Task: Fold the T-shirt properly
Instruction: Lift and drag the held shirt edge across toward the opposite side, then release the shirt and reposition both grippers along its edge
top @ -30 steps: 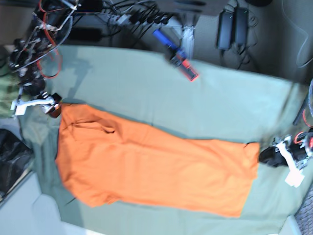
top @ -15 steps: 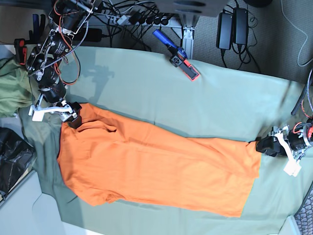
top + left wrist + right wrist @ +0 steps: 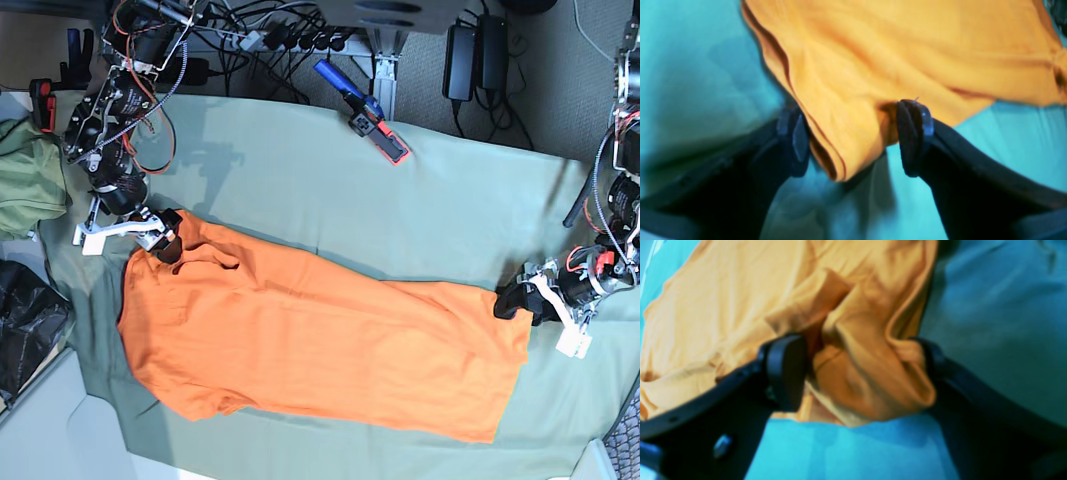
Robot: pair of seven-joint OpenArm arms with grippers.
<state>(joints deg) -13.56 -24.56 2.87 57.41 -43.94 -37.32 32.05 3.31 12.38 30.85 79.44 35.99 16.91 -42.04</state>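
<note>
The orange T-shirt (image 3: 320, 340) lies flat, folded lengthwise, on the pale green table cloth (image 3: 450, 200). My left gripper (image 3: 512, 300) is at the shirt's right-hand upper corner. In the left wrist view the left gripper (image 3: 855, 136) is open, with the doubled shirt corner (image 3: 840, 133) between its fingers (image 3: 912, 133). My right gripper (image 3: 168, 245) is at the shirt's upper left corner. In the right wrist view the right gripper (image 3: 857, 373) stands open around a bunched fold of shirt (image 3: 867, 383), which touches the right-hand finger (image 3: 933, 360).
An olive green bunched garment (image 3: 25, 190) lies at the left table edge. A black bag (image 3: 25, 330) sits below it. A blue and red tool (image 3: 365, 115) lies at the cloth's far edge. Power bricks (image 3: 475, 55) and cables lie on the floor behind.
Both grippers have moved inward onto the shirt's upper corners. The right gripper went right and down; the left gripper went left, over the hem corner.
</note>
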